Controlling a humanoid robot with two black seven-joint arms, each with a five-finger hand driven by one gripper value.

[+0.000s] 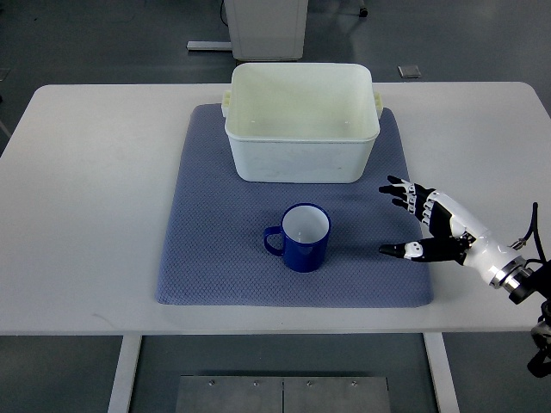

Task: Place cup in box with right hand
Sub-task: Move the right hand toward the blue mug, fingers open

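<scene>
The blue cup (301,237) is standing upright, handle pointing left; the right hand (428,225) is hovering right of it, fingers spread, empty.

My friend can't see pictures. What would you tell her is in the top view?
A robot's right hand, fingers spread and holding nothing, reaches in from the right toward a blue cup standing upright on a blue-grey mat. Behind the cup sits an empty white box, also on the mat, all on a white table.
</scene>
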